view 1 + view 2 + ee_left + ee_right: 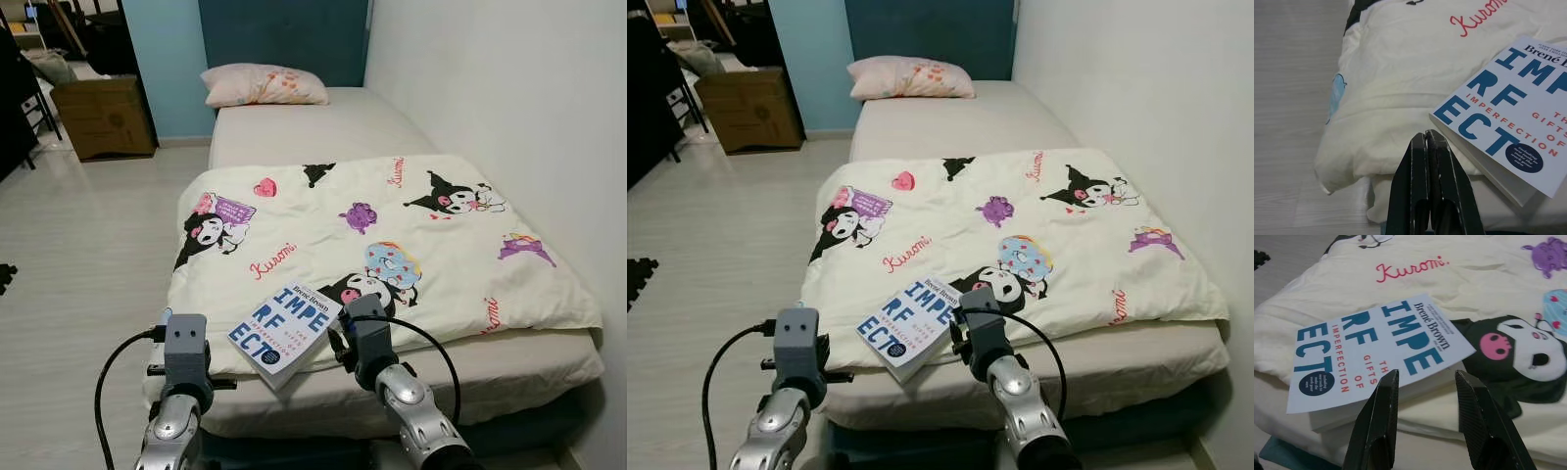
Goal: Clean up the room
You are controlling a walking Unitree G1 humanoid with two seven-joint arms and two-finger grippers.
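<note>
- We see the book (1371, 347) lying flat on the cream blanket (411, 245) at the foot of the bed (323, 127).
- Our right gripper (1426, 382) has its fingers apart, the book's near edge just ahead of their tips.
- Our left gripper (1426, 147) has its fingers pressed together, empty, the book's corner just beside the tips.

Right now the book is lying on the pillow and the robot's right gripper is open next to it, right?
Not quite. The book lies on the cartoon blanket at the foot of the bed, as the left eye view shows; the pillow is far off. The right gripper is open beside it.
</note>
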